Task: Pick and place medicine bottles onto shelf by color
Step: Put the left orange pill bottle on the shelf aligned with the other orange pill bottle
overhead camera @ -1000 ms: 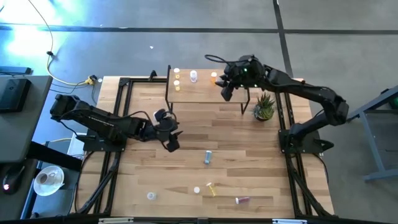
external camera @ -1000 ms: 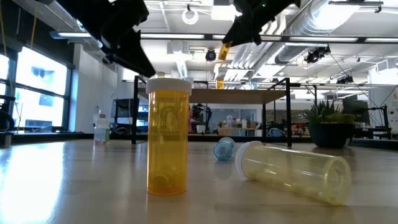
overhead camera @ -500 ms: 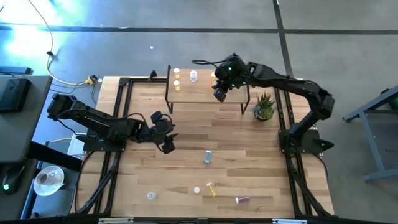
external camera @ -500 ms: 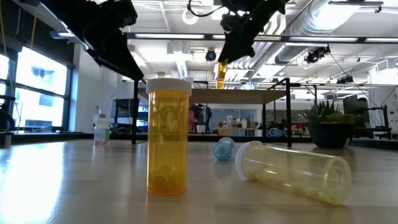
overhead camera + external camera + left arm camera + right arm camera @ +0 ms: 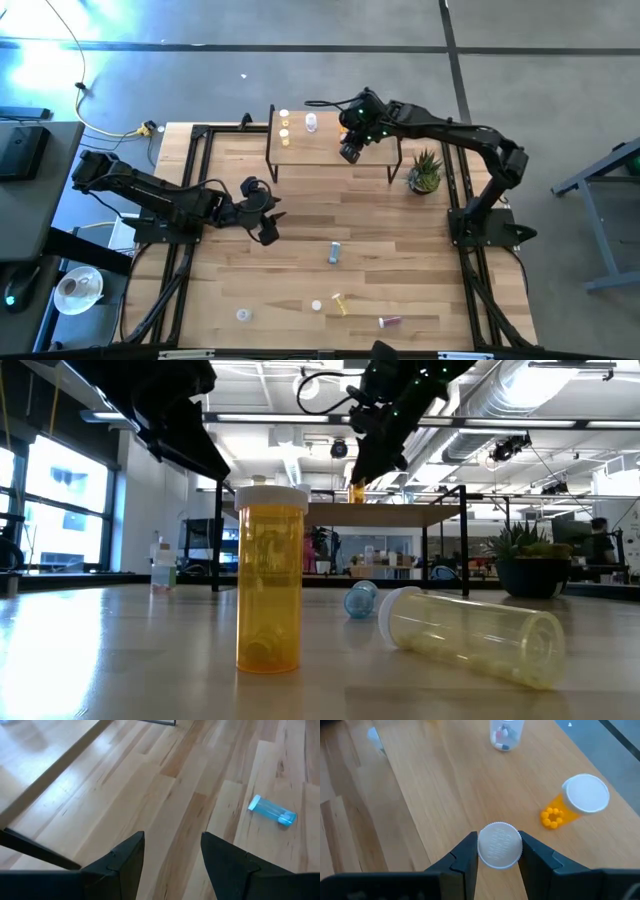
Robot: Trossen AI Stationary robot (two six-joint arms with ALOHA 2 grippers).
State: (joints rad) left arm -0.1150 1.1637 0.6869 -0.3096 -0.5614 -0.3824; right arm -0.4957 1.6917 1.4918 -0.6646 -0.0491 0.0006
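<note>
Bottle (image 5: pixel 500 845) upright (cap skyward) above shelf (image 5: pixel 435 795), pinched in right jaws.

right hand (image 5: pixel 349 150) shifted left over shelf (image 5: pixel 325 147), left hand (image 5: pixel 262 213) barely moved

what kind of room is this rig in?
Probably a robotics lab or industrial workspace: exposed silver ceiling ducts and strip lights in the low view, a bare grey concrete floor around the black-framed wood-plank table, cables trailing across it.
</note>
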